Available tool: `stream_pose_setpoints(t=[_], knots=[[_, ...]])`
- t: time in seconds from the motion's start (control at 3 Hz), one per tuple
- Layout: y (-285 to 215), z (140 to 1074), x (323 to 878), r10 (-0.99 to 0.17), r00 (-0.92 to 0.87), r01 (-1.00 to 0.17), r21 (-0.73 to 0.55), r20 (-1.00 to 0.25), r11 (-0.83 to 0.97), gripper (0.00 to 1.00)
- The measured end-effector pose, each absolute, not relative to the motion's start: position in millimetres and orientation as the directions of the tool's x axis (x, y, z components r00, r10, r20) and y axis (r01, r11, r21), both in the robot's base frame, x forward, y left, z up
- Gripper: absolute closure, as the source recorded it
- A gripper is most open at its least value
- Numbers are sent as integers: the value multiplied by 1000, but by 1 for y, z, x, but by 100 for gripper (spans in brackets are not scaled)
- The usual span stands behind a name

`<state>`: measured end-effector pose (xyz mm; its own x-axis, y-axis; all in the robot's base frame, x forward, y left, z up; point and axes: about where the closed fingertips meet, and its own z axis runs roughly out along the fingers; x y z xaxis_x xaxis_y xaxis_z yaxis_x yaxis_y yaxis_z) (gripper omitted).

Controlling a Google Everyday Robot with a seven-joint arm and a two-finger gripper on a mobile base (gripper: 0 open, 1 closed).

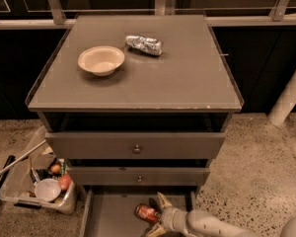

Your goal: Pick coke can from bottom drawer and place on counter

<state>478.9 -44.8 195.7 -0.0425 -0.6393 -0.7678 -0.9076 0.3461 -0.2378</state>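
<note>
Tool [155, 214] fingers spread wide, flanking coke can [146, 213] in bottom drawer [112, 215].

coke can [146, 213]: little red one, tipped on its side, roughly mid-floor and a bit toward the right wall
bottom drawer [108, 215]: pulled out, flat grey floor, low side walls
counter [187, 78]: grey-brown top, thin raised rim
gripper [158, 216]: down in the drawer, fingers spread either side of the can's right end
</note>
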Motion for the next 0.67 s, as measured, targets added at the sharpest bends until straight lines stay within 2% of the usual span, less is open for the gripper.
stream_pose_setpoints(t=[0.67], knots=[[-49, 156, 494, -667, -43, -914, -240, -744, 327, 0]])
